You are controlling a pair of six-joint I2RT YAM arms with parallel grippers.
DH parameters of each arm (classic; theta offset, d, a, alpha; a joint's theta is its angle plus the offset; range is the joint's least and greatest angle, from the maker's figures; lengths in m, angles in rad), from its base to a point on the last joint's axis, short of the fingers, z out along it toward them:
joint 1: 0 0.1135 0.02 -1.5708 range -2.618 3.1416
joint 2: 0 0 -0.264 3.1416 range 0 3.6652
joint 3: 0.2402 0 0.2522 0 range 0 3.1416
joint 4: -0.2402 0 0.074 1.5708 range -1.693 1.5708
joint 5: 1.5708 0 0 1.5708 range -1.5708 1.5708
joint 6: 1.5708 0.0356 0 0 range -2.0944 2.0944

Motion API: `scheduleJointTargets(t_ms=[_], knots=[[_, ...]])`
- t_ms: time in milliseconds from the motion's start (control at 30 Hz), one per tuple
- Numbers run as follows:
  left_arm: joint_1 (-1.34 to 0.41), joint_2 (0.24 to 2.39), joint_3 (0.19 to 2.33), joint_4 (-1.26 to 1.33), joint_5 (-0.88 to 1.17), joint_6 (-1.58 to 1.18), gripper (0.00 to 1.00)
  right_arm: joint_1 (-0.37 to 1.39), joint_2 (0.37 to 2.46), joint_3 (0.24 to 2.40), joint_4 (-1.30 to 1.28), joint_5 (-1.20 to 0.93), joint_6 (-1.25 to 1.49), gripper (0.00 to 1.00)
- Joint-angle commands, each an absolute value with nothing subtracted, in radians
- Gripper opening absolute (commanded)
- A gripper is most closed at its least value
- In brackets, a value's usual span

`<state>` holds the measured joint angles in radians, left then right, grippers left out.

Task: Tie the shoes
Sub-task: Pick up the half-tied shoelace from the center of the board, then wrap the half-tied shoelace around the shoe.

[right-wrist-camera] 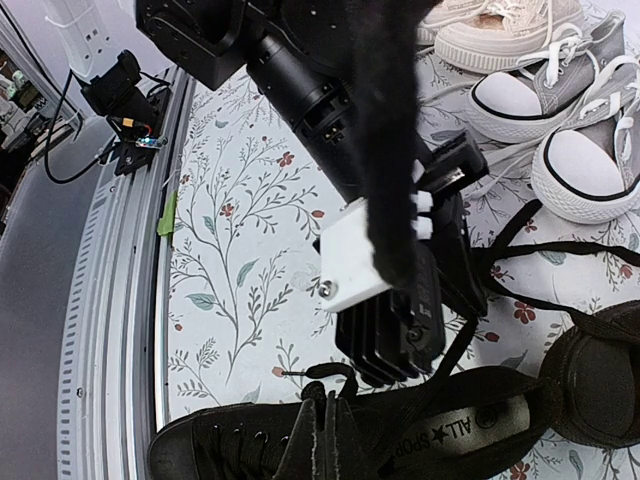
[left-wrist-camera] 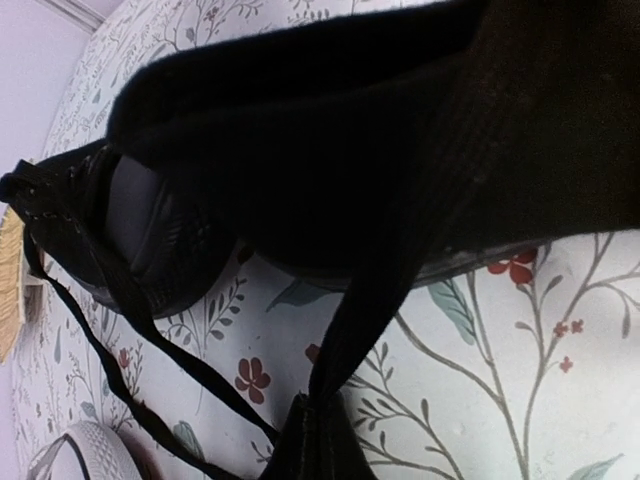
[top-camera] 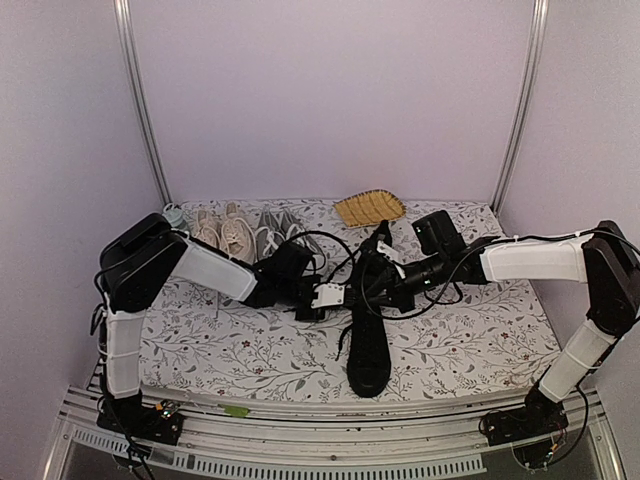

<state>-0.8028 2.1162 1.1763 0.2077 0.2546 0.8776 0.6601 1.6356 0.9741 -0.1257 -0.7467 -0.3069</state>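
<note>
left end effector (top-camera: 328, 296) pinched closed on a long black lace (left-wrist-camera: 360, 320). right end effector (top-camera: 386, 272) likewise clamped, a strand of lace hanging from it. the all-black low-top canvas sneaker (top-camera: 368, 350) lies between the arms on the floral-print counter (top-camera: 470, 340). step, as judged: forming the knot. next move calls for crossing the ends and drawing them taut.

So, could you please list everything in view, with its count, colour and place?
black canvas low-top sneakers: two, black, table centre
long black laces: loose, black, trailing from those sneakers
beige sneakers: two, beige, back left
grey sneakers with white toe caps: two, grey, beside the beige pair
woven tray: one, yellowish, back centre
floral tablecloth: one, white with leaves, over the table
left gripper: one, black, shut on a lace
right gripper: one, black, shut
</note>
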Motion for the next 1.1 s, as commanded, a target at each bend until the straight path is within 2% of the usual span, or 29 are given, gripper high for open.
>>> scheduleJointTargets(t_ms=[0, 267, 533, 867, 1067], knots=[[-0.814, 2.001, 1.102, 0.262, 0.311, 0.816, 0.00, 0.665, 1.610, 0.978, -0.105, -0.754, -0.296, 0.00], [-0.856, 1.790, 0.974, 0.221, 0.463, 0.680, 0.00, 0.660, 1.617, 0.983, -0.078, -0.705, -0.248, 0.00], [-0.926, 1.726, 0.964, 0.084, 0.529, 0.598, 0.00, 0.655, 1.613, 0.982, -0.062, -0.688, -0.210, 0.00], [-1.005, 1.830, 1.110, 0.062, 0.664, 0.523, 0.00, 0.654, 1.618, 0.979, -0.048, -0.653, -0.179, 0.00], [-1.009, 1.932, 1.175, 0.280, 0.719, 0.383, 0.00, 0.647, 1.624, 0.976, -0.034, -0.649, -0.159, 0.00]])
